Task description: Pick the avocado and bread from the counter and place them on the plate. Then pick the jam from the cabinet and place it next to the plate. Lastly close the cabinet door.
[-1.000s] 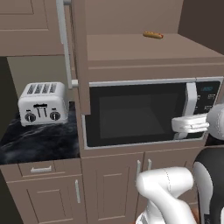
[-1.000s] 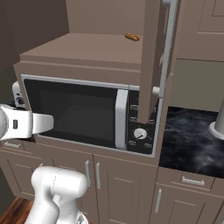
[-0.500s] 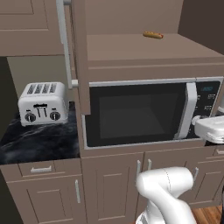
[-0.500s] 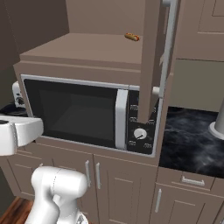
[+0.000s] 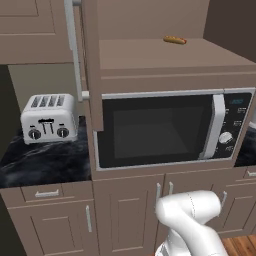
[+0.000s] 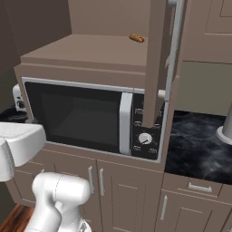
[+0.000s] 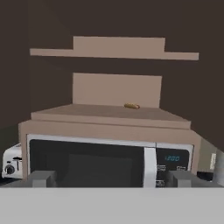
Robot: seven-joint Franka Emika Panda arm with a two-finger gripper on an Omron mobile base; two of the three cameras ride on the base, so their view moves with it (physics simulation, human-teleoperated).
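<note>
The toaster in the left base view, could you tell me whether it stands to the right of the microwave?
No, the toaster stands on the counter left of the microwave.

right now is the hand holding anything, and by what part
Nothing is held. The hand is open, its fingertips set wide apart with only the microwave beyond them.

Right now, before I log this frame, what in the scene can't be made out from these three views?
- Open cabinet door: seen edge-on in both base views, and the top edge cuts the cupboard off, so its contents can't be seen.
- Small orange-brown item above the microwave: looks like a hot dog, too small to make out in detail.
- Grey round base: cut by the right base view's right edge.
- Hand: open, its fingertips at the hand view's bottom.
</note>
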